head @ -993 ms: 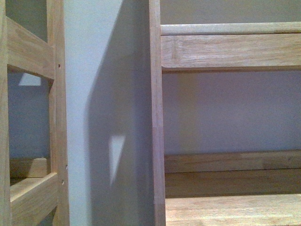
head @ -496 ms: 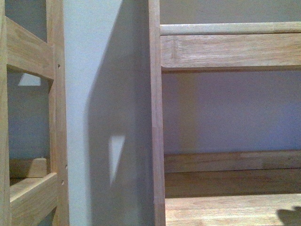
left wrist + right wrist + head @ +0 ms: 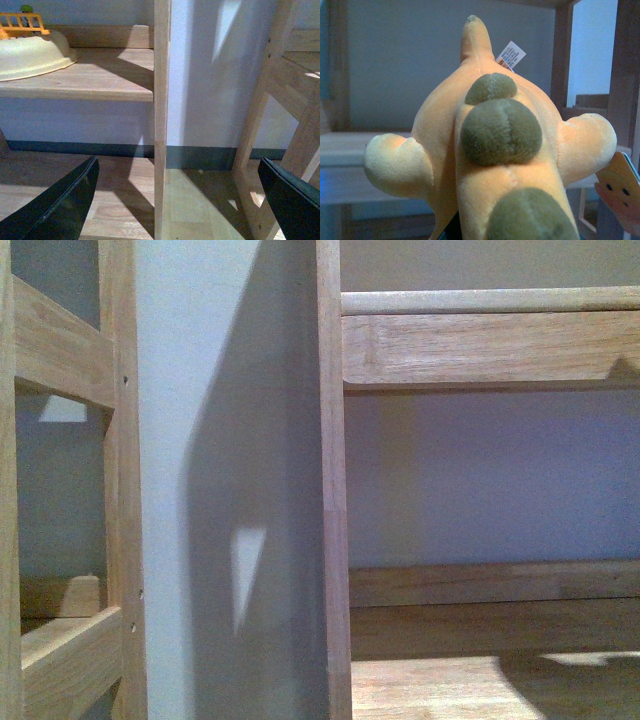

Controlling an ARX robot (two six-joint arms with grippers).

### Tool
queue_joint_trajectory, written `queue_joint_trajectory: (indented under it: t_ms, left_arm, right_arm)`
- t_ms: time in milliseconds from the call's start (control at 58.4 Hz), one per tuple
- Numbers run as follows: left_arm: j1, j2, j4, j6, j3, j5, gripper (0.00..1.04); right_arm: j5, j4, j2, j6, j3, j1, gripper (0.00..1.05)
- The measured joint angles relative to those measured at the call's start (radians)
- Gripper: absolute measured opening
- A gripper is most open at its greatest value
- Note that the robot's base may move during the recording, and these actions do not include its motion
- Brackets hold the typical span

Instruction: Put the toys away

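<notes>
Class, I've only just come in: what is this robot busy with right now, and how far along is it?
The robot faces a wooden shelf unit against a pale wall. The right wrist view is filled by an orange plush toy with olive-green bumps and a white tag, apparently carried by the right arm, though its gripper is hidden. The left gripper is open and empty, near a shelf holding a cream bowl-like thing. In the front view the shelves look bare, so the toy is not yet put away.

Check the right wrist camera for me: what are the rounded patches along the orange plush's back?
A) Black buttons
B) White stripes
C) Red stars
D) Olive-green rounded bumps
D, the plush toy fills the right wrist view, showing olive-green rounded bumps in a row down its orange-yellow back, with a white tag near its pointed end.
</notes>
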Motion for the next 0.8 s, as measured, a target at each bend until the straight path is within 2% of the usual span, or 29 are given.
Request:
queue_joint_trajectory:
  t_ms: [171,548,805]
  left_arm:
    - [0.0,0.0,0.0,0.0,0.0,0.0,0.98]
    - [0.0,0.0,0.0,0.0,0.0,0.0,0.98]
    - [0.0,0.0,0.0,0.0,0.0,0.0,0.98]
  right_arm:
    - [-0.059,0.044,0.187,0.009,0.161,-0.013,0.08]
    - [-0.152,0.015,0.618,0.109,0.526,0.046,0.08]
    - [-0.182,-0.104,0.864,0.259,0.803,0.08,0.08]
